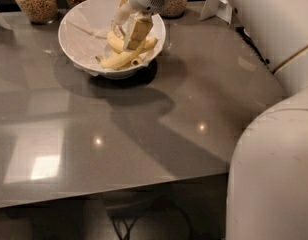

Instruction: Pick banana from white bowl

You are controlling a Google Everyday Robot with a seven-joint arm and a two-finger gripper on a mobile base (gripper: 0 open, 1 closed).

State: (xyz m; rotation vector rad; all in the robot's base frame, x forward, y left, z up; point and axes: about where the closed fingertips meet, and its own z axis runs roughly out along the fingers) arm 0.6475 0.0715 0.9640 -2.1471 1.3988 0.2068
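The white bowl [81, 34] with crinkled paper lining stands at the back left of the grey table. Several peeled-looking yellow banana pieces [119, 60] lie in its right half. My gripper [125, 38] reaches down into the bowl from above, its white wrist at the top edge. Its two beige fingers [138, 33] stand apart, open, right over the bananas, with the tips at or touching the top piece. Nothing is held.
Glass jars of grain [36, 1] stand behind the bowl at the back, another jar [178, 1] behind the gripper. A white stand [219, 6] is at the back right. My arm's bulky white body [274, 174] fills the right foreground. The table's front edge [109, 191] is near.
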